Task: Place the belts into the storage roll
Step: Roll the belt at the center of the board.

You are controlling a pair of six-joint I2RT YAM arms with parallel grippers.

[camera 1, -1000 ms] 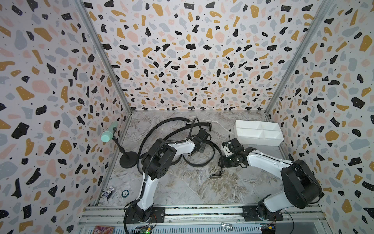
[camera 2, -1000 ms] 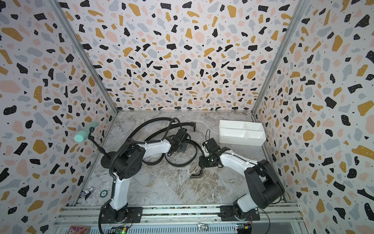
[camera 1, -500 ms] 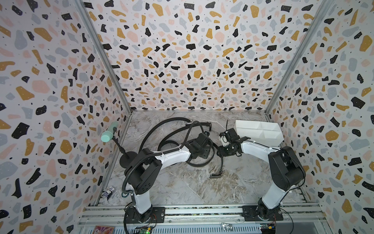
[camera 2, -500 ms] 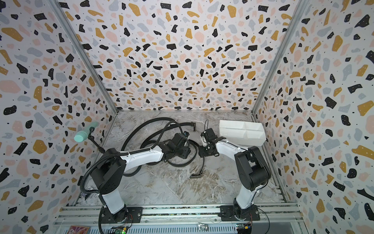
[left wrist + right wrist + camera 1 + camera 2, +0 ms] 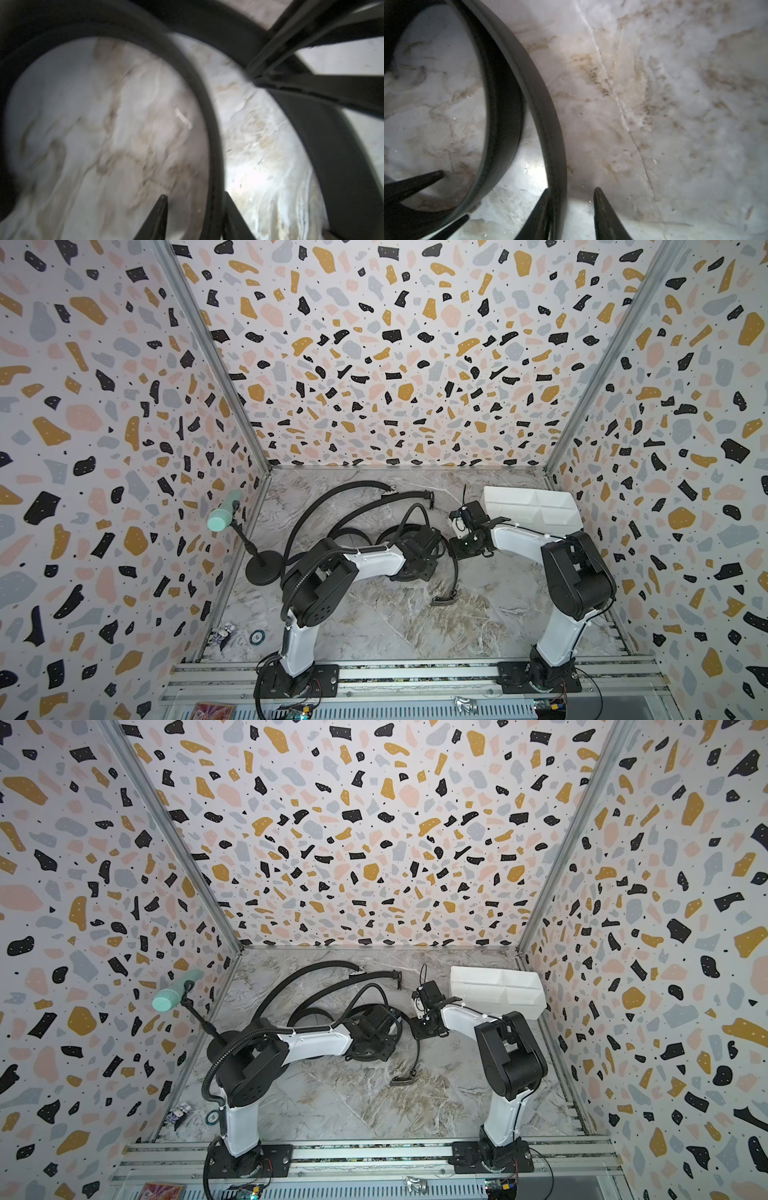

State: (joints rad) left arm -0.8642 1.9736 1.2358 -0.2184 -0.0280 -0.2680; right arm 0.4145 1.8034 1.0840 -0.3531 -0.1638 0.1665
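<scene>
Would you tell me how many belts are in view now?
3. The rear belt arcs near the back wall; the second belt arcs just in front; the third belt coils centrally. Overlapping loops could hide more.

Three belts (image 5: 442, 600); one storage roll (image 5: 534, 523); two arms (image 5: 374, 560); one microphone stand (image 5: 262, 569).

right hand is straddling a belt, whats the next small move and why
Probably close the right hand fully: the belt runs between its fingertips, against one with a gap before the other, so it is not pinched yet and would likely slip if lifted.
</scene>
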